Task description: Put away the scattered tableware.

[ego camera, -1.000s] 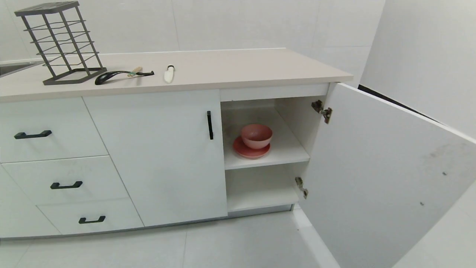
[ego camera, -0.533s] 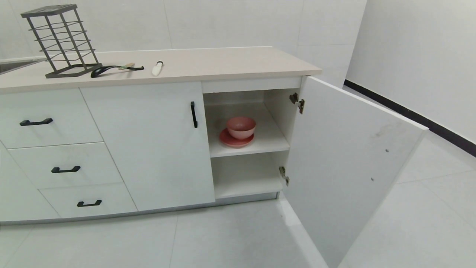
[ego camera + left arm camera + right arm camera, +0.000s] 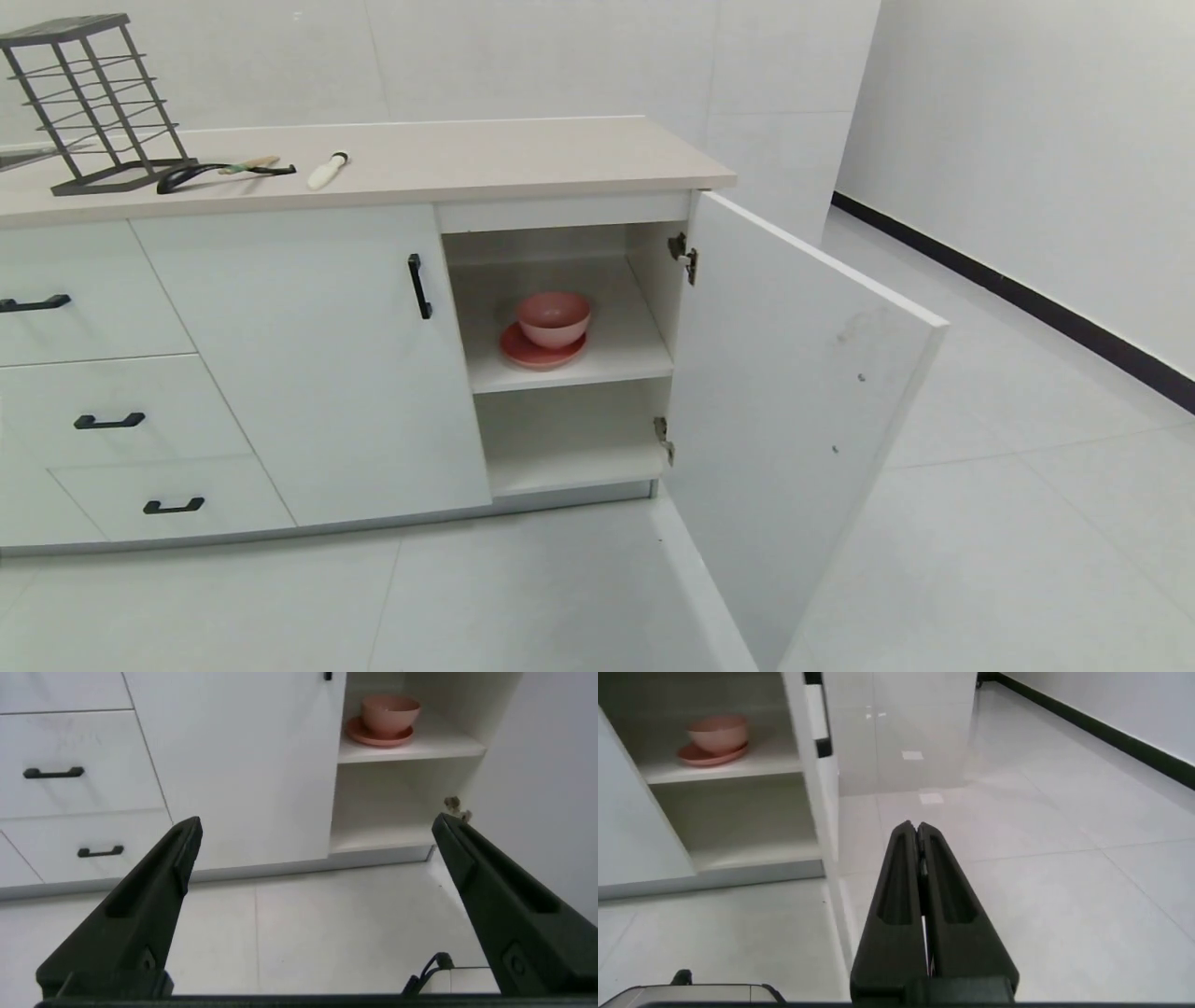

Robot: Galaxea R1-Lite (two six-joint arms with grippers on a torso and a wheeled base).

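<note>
Pink bowl [image 3: 554, 318] on plate [image 3: 541, 353] is shelved, while at ten o'clock a black ladle [image 3: 201, 173] and white utensil [image 3: 327, 171] wait on the counter [image 3: 523, 159]; left gripper [image 3: 315, 835] spread, right gripper [image 3: 918, 833] pressed together, both empty.

A bowl [image 3: 554, 318] is set on a plate [image 3: 519, 352], on the upper shelf [image 3: 621, 347] of the open cupboard [image 3: 560, 214]. Its door [image 3: 794, 401] is swung out at 4 o'clock. A closed door [image 3: 308, 364] and then drawers [image 3: 121, 387] are ranged at 9 o'clock. On the surface [image 3: 485, 154] above, a rack [image 3: 89, 103], a ladle [image 3: 210, 171] and a knife [image 3: 327, 171] are aligned at 10 o'clock.
</note>
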